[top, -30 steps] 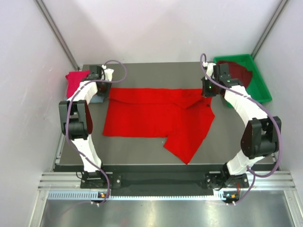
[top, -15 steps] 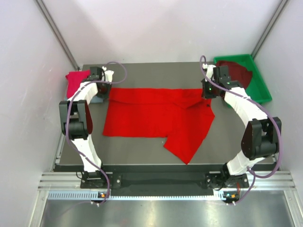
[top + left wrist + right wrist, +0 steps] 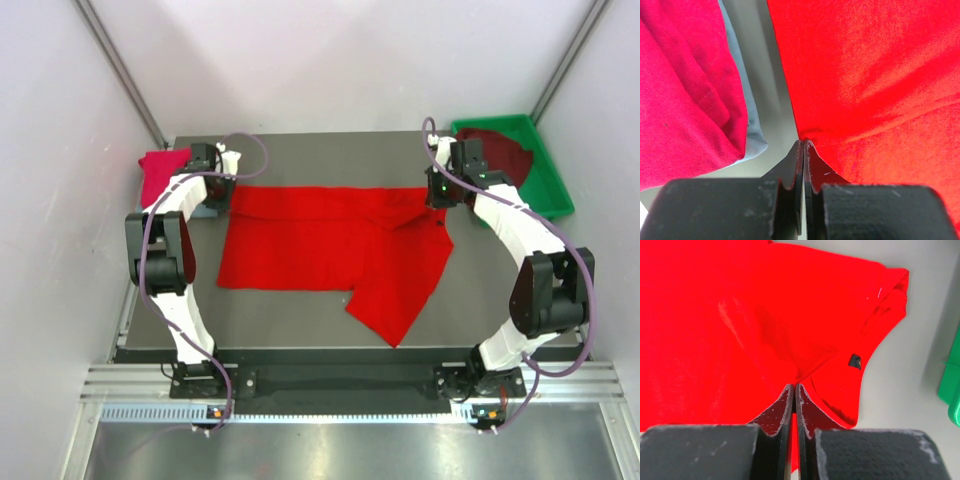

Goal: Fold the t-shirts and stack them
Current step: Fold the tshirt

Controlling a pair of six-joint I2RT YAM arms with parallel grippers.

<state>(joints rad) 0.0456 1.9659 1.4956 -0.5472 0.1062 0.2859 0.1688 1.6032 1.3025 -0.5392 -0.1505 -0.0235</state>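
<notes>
The bright red t-shirt lies spread across the middle of the surface. The left end effector is closed tight, pinching the shirt's far left edge. The right end effector is likewise closed, but empty, above its far right part. The crimson-pink t-shirt lies at the far left corner.

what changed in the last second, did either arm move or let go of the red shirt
Nothing visibly changed. The left gripper keeps its jaws shut on the far edge of the bright red t-shirt, which lies spread out as before, and the right gripper stays shut and empty above it. The crimson-pink t-shirt and the dark maroon t-shirt in the green tray have not moved.
</notes>
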